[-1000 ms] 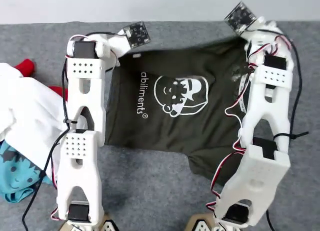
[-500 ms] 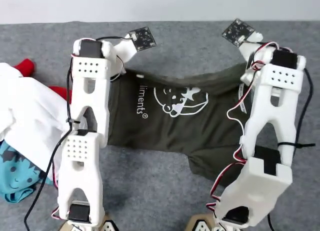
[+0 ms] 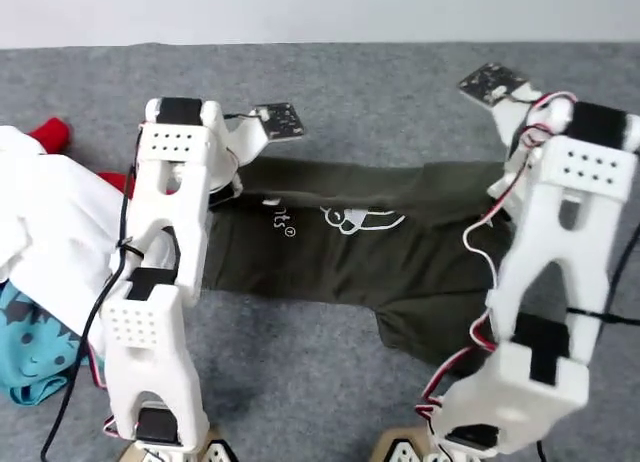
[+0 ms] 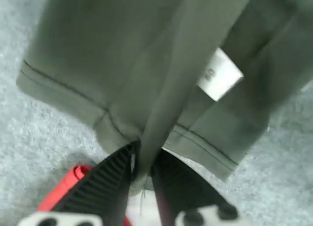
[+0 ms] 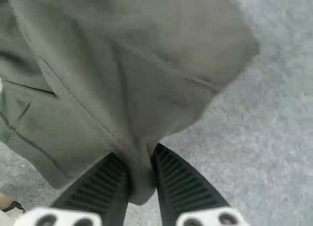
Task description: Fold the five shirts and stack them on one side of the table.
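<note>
- Overhead, the olive shirt (image 3: 400,252) lies crosswise on the worktop (image 3: 300,382), its long axis running arm to arm and its far edge held up.
- Left wrist: the left tool (image 4: 143,153) is clenched on one end of that edge.
- Right wrist: the right tool (image 5: 139,156) pinches the opposite end.

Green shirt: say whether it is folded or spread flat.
Half folded: left gripper and right gripper hold the shirt's far edge over the print; the near part lies flat.

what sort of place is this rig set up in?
Probably a lab or workshop test bench. Two white plastic robot arms with exposed wires stand at a grey felt-covered table, holding a dark olive T-shirt; white and teal shirts are heaped beside.
</note>
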{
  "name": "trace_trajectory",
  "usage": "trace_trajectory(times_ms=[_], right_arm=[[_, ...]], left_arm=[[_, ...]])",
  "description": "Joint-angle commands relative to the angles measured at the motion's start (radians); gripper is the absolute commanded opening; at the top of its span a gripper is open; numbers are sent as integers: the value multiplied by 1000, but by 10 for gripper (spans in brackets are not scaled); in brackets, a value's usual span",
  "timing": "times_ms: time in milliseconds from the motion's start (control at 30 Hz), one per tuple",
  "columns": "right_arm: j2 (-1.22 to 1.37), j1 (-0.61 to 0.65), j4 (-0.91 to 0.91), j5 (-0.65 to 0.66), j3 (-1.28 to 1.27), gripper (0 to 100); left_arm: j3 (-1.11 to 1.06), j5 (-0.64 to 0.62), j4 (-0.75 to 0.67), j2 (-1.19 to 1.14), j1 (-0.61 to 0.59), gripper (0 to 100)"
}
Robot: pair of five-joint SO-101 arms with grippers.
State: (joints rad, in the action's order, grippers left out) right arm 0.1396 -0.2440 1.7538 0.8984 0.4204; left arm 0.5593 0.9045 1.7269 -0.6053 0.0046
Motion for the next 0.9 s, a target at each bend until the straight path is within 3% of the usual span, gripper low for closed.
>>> trace_trajectory(times_ms=[0, 233, 467, 867], right_arm=[[-128, -27, 44, -12, -78, 11], [-381, -22, 41, 28, -434, 11], [-556, -22, 39, 29, -703, 11], [-691, -33, -91, 31, -988, 10]], left_arm=[[-2, 9, 26, 72, -26, 6], [-13, 6, 28, 75, -77, 8], [-193, 12, 29, 126, -38, 7], [-315, 9, 6, 161, -9, 8]])
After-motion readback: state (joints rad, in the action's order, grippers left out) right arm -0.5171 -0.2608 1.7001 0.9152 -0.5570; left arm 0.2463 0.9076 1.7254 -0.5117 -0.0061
